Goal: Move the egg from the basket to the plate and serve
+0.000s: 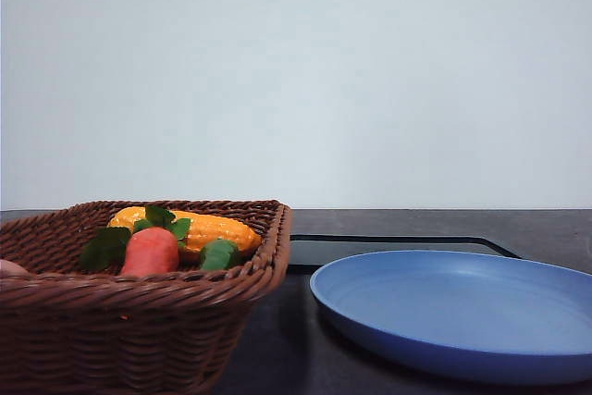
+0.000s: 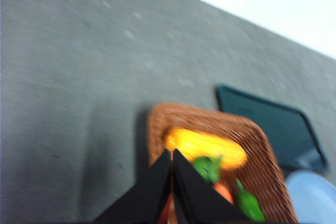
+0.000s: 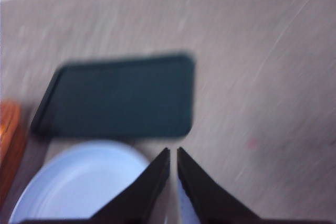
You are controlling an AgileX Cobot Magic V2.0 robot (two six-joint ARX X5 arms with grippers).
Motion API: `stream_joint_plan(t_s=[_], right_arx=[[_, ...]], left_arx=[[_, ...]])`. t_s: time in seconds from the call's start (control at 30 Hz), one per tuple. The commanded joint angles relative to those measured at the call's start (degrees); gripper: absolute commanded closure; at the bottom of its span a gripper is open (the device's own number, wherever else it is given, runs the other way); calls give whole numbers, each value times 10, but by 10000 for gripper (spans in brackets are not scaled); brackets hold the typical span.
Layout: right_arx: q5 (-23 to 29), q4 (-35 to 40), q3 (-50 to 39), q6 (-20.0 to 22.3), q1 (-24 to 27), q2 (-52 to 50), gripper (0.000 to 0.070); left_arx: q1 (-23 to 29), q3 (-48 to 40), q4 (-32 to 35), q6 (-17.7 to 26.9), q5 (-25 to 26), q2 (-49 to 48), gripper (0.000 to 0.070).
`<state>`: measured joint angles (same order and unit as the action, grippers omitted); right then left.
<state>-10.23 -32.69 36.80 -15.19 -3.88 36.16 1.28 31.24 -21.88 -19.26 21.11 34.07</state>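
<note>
1. A brown wicker basket (image 1: 139,312) sits on the dark table (image 1: 546,228) at the left of the front view.
2. Inside it lie a yellow corn cob (image 1: 208,227), an orange-red carrot (image 1: 150,252) with green leaves, and a green vegetable (image 1: 218,254).
3. A pinkish sliver, apparently the egg (image 1: 9,267), peeks over the basket's rim at the far left edge.
4. The empty blue plate (image 1: 462,312) rests just right of the basket, with a flat black tray (image 1: 388,249) behind it.
5. The left gripper (image 2: 172,153) hangs above the basket, fingers pressed together, holding nothing.
6. The right gripper (image 3: 174,151) hangs above the plate's edge, fingers nearly touching, also empty; this view is blurred.
</note>
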Motion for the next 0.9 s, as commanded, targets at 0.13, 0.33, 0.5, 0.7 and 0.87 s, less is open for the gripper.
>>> stream_joint_plan(t_s=[0.13,0.33,0.5,0.7,0.87], right_arx=[[-116,-57,23,30,0,97,700],[-159,-68,23,35,0,178,527],[-152,-72,22,37,0,228,485],[-148,-49,11,39,0,290,485],[-161,-9,-8,38,0,338,486]], left_arx=[[-9,67,-73,67,75,76,700],[-27,102,-99,100,123,121,603],[-30,103,-101,86,124,123,439],[-30,103,-103,78,124,123,435],[-30,103,-103,78,124,123,435]])
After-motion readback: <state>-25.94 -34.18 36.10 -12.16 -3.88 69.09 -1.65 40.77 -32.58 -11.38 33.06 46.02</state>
